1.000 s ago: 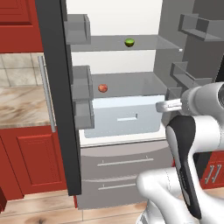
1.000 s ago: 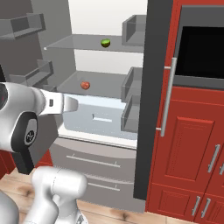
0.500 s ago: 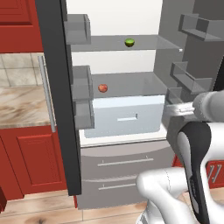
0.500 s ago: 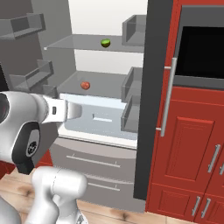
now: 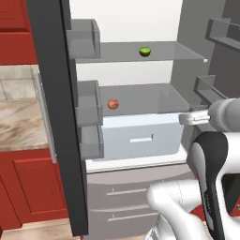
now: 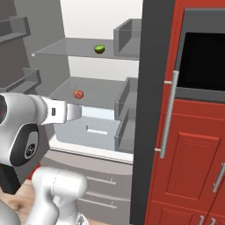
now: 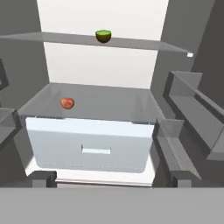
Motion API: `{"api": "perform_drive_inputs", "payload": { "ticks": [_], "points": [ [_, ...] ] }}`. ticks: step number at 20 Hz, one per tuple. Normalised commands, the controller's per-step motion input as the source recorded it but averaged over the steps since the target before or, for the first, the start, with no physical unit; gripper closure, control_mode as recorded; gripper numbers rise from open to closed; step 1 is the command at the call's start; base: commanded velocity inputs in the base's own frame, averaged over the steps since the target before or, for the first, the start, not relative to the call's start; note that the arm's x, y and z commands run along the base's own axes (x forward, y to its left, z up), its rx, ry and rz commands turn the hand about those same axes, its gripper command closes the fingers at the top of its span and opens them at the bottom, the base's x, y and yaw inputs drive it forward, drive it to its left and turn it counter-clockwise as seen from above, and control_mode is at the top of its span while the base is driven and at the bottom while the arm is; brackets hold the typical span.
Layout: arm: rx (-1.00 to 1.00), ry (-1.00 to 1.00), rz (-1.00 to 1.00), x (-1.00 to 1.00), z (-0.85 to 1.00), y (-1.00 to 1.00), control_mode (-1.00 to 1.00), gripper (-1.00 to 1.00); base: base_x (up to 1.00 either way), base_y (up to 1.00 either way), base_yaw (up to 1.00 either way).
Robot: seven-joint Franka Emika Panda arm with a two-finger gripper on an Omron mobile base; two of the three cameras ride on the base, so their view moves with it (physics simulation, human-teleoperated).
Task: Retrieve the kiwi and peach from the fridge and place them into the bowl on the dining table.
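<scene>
fridge open | kiwi upper shelf at 12 | peach lower shelf at 10 | arm has kept about the same pose since a second ago | tool released, empty | we judge neither fruit fetched yet

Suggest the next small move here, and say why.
Probably reach forward toward the peach: the fridge doors stand open, both fruits sit untouched on glass shelves, and the peach lies on the lower one, below the kiwi, nearer the hand's level.

White rounded arm, dark joints
</scene>
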Motion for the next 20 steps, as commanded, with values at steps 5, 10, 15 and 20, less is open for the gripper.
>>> {"api": "perform_drive_inputs", "payload": {
  "ticks": [5,10,15,20],
  "points": [
    [0.0,0.0,0.0,0.0,0.0,0.0,1.0,-1.0,1.0,0.0,0.0],
    [0.0,0.0,0.0,0.0,0.0,0.0,1.0,-1.0,1.0,0.0,0.0],
    [0.0,0.01,0.0,0.11,0.0,0.0,-1.0,-1.0,0.7,0.0,0.0],
    [0.0,0.0,0.0,0.31,0.16,0.03,-1.0,-1.0,0.0,0.0,0.0]
  ]
}}
